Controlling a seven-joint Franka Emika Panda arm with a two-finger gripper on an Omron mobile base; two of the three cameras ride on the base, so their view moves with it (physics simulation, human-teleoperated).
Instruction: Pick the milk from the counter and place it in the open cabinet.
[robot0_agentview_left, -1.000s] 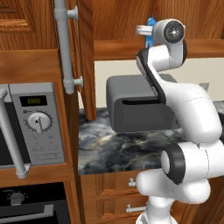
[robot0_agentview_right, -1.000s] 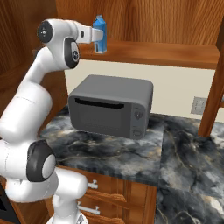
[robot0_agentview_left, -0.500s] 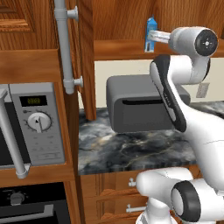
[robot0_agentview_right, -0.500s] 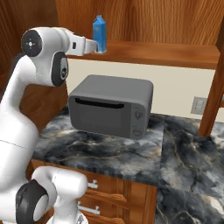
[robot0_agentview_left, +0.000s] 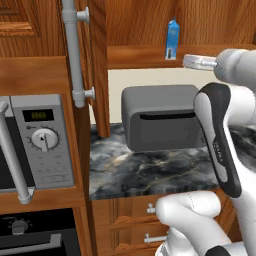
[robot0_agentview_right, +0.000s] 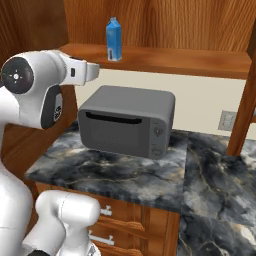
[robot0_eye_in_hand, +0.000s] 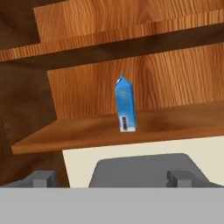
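The milk (robot0_agentview_left: 172, 39) stands upright on the bottom shelf of the open cabinet (robot0_agentview_left: 150, 55), toward the left part of that shelf, its gable top up and a barcode panel facing out in the hand view (robot0_eye_in_hand: 125, 109). In the right base view the carton (robot0_agentview_right: 114, 39) sits near the shelf's front edge (robot0_agentview_right: 165, 59), free of any contact. The pincer (robot0_eye_in_hand: 111, 177) is spread wide and holds nothing: its two dark fingertips (robot0_eye_in_hand: 40, 177) stand far apart at the bottom of the hand view, with the carton centred above and beyond the gap between them, well apart from both. In the left base view the pincer (robot0_agentview_left: 197, 61) sits just to the right of and slightly below the carton, nearer to the camera than the shelf edge; in the right base view its white end (robot0_agentview_right: 89, 71) lies below and left of the carton, out in front of the shelf. Under the shelf a grey toaster (robot0_agentview_right: 127, 120) sits on the marbled surface (robot0_agentview_right: 125, 175), directly below the milk. The cabinet door with its long grey bar handle (robot0_agentview_left: 73, 50) stands swung open at the left, above a silver microwave (robot0_agentview_left: 35, 142).
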